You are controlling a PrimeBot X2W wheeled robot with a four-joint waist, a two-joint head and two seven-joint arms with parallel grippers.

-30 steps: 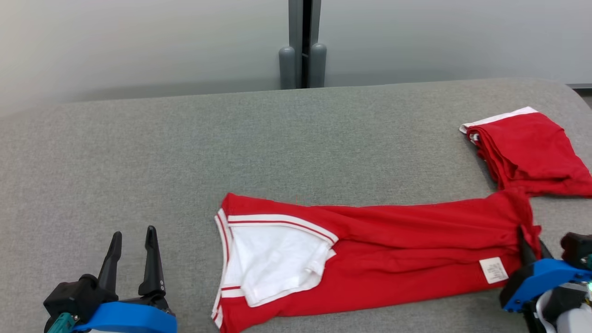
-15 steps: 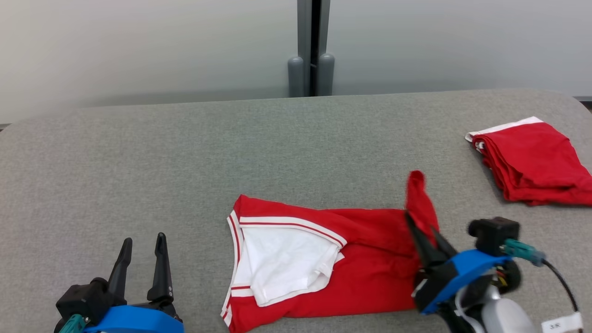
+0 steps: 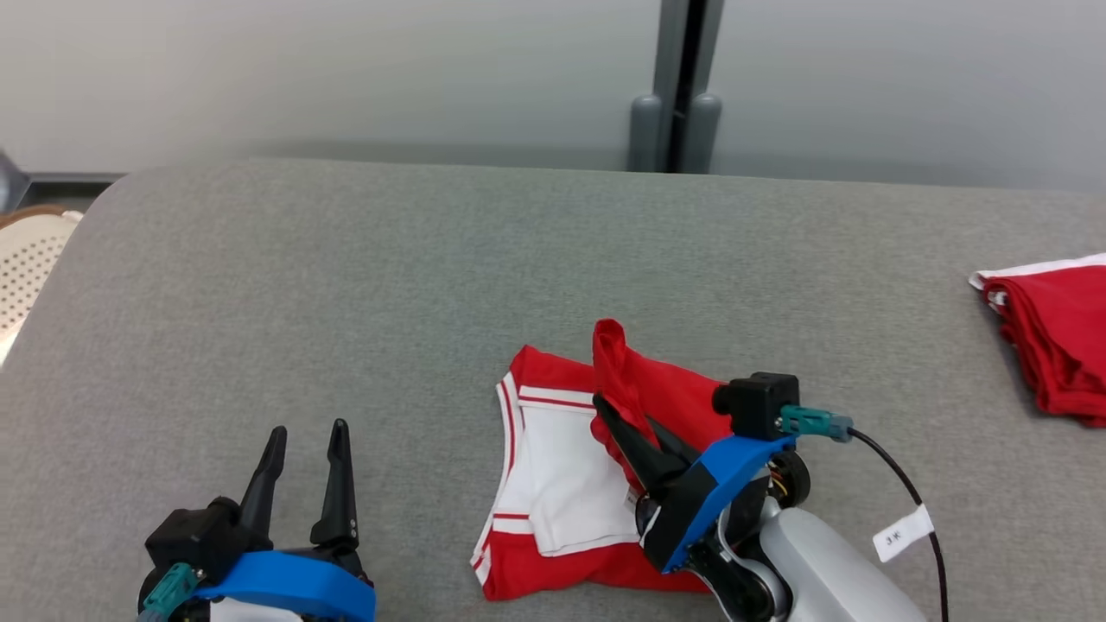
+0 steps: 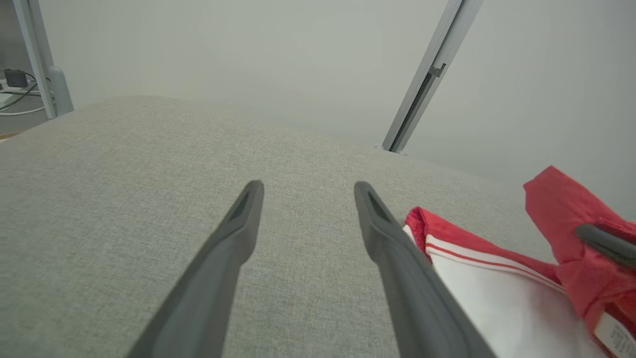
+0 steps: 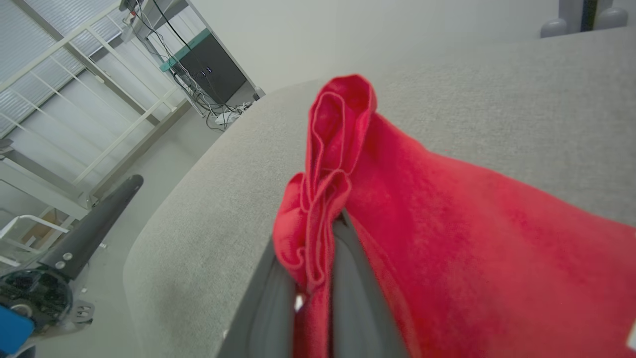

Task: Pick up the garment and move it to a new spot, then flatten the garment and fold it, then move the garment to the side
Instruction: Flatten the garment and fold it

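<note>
The garment (image 3: 553, 484) is red with a white striped lining and lies on the grey cloth-covered table (image 3: 346, 285), near the front edge. My right gripper (image 3: 624, 411) is shut on the garment's red end, holding it raised and doubled back over the white part. In the right wrist view, red fabric (image 5: 447, 238) drapes over the shut fingers (image 5: 353, 293). My left gripper (image 3: 308, 429) stands open and holds nothing at the lower left, clear of the cloth. In the left wrist view, its fingers (image 4: 233, 233) are spread over bare table, with the garment (image 4: 477, 268) to their right.
A second folded red garment (image 3: 1054, 337) lies at the table's right edge. A grey partition post (image 3: 683, 86) stands behind the table. A white perforated object (image 3: 26, 259) sits past the left edge. A labelled cable (image 3: 899, 536) runs off my right wrist.
My right gripper has carried the garment's right end leftward over the rest, so the cloth now lies doubled and much shorter. The head camera has turned left. My left gripper stays open.
</note>
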